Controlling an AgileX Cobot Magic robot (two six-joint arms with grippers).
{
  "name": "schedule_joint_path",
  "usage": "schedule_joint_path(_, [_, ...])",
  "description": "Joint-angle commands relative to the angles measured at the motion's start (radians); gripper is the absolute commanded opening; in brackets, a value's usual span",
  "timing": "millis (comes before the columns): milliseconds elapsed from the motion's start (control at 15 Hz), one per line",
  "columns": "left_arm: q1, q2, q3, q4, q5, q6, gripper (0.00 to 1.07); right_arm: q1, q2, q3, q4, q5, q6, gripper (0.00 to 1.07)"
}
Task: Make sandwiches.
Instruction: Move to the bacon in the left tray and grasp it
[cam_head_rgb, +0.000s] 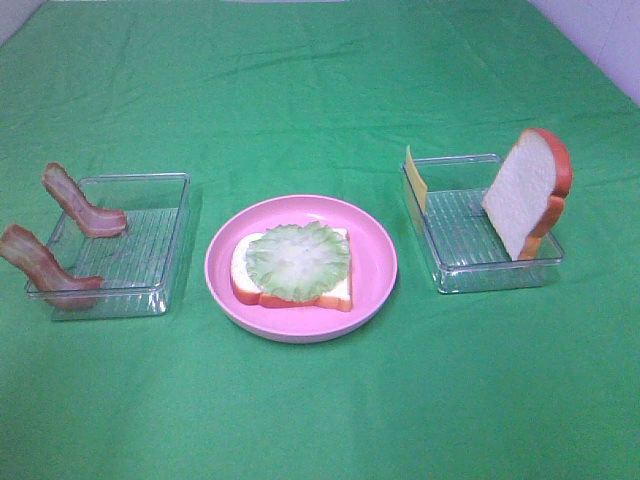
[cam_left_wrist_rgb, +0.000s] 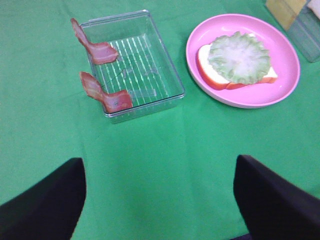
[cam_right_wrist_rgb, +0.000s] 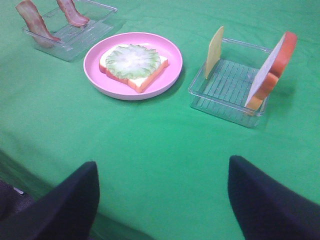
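Staged lab setup: green cloth (cam_head_rgb: 320, 420), toy bread (cam_head_rgb: 525, 190)

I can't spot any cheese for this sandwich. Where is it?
In the high view, the yellow cheese slice stands on edge at the left end of the right-hand clear tray, just right of the pink plate.

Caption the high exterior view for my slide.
Round green lettuce leaf on white bread slice in pink plate, between clear plastic bacon tray and bread tray.
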Motion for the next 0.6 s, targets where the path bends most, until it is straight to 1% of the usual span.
schedule_joint_path(67, [-0.004,0.213,-0.102,0.043,0.0,-0.052,0.74,-0.001,-0.014,0.005,-0.016,0.007,-0.008,0.69])
schedule_joint_path(200, [-0.004,0.405,-0.209,0.061,0.077,-0.059,0.74,-0.001,-0.014,0.005,-0.017,0.007,-0.008,0.69])
schedule_joint_path(333, [-0.004,0.593,-0.299,0.107,0.173,-0.058,0.74,-0.001,-0.014,0.005,-0.017,0.007,-0.008,0.69])
schedule_joint_path(400, [-0.004,0.63,-0.318,0.122,0.183,-0.058,0.74,-0.001,-0.014,0.005,-0.017,0.007,-0.008,0.69])
schedule_joint_path(467, [-0.003,0.799,-0.373,0.168,0.202,-0.064,0.74,-0.001,-0.014,0.005,-0.017,0.007,-0.008,0.69])
schedule_joint_path(600, [-0.003,0.924,-0.415,0.188,0.197,-0.084,0.74,-0.001,-0.014,0.005,-0.017,0.007,-0.008,0.69])
